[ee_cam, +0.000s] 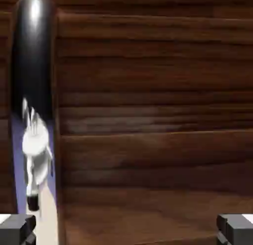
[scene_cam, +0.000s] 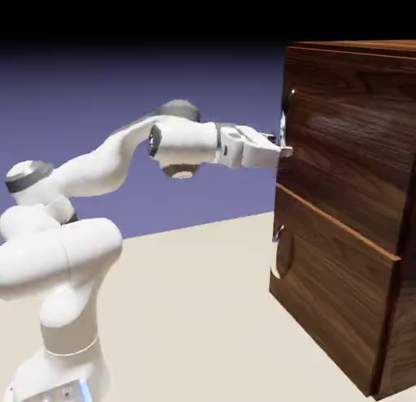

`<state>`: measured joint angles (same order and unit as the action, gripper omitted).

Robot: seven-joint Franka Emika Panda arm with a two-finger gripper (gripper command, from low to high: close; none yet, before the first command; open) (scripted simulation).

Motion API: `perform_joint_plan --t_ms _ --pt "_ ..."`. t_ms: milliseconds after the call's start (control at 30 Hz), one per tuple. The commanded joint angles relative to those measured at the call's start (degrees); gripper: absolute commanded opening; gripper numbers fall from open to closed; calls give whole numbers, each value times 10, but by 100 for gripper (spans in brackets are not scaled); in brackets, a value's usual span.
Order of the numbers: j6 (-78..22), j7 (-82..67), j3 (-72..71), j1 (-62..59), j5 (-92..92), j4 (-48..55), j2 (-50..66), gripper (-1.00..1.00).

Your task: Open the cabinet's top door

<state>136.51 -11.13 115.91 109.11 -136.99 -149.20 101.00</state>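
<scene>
two stacked panels on one cabinet [scene_cam: 349, 197], each with one silver handle; the one claw [scene_cam: 286, 151] is spread.

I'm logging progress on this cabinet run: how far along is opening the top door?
Done: the arm has brought the open gripper level to the top door, beside its handle. In hand: lining up; the fingers grip nothing. Left: closing on the handle and pulling; the door looks shut.

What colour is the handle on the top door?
Shiny silver handle on the dark top door; the hand view shows it best.
</scene>
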Motion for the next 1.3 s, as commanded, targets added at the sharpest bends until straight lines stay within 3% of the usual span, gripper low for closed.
perform_joint_plan --t_ms 0,133,167,467,767,1267 --pt "-3 2 -4 -22 -10 18 0 0" --pt "-13 7 -15 -90 -42 74 -1 0" --pt "-13 7 -15 -90 -42 74 -1 -100" --pt "-201 -94 55 -11 -60 -86 0 -100" --pt "-425 -183 186 -13 10 -200 -30 -100" --pt "-793 -378 411 -179 267 -201 -242 -100"
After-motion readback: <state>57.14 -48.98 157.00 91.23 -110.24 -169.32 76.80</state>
